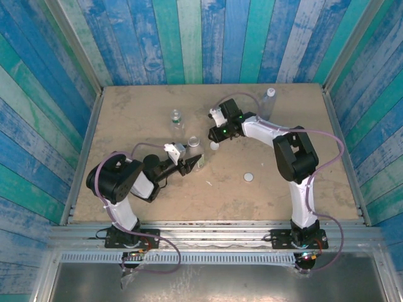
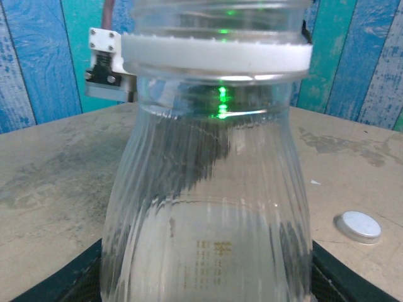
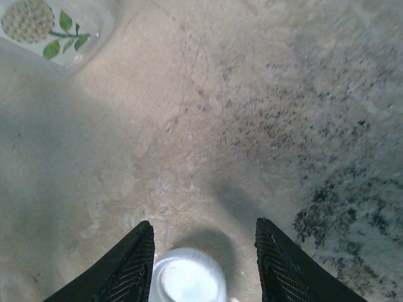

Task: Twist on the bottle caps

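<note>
The tan surface (image 1: 126,195) carried everything. The green-labelled bottle (image 1: 176,118) stood toward the back and the blue-tinted bottle (image 1: 269,104) at the far right, both well apart from the work. Near the centre the short bottle (image 2: 208,207) stood upright, its ribbed body between the left fingers (image 2: 69,280), which were open and not gripping it. Its threaded neck, with a white ring beneath, was bare. Just beyond it the right fingers (image 3: 126,264) pointed down at the surface. They stood fairly wide on either side of a cap (image 3: 189,280) that lay flat between them and was not yet gripped. A second cap (image 2: 359,226) lay apart to the right.

The step in hand looked to be picking up that first cap. It sat nearer one finger than the other, so the closing would likely nudge it sideways. Centring the fingers over it first would give a cleaner hold. The cap was thin, so the pads needed to come almost down to the surface to catch its rim rather than ride over the top. A gentle, even squeeze would keep it from flicking out. Which face was up could not be told, and that would matter before carrying it to the neck. The left fingers would need to close firmly enough to resist the twist.
</note>
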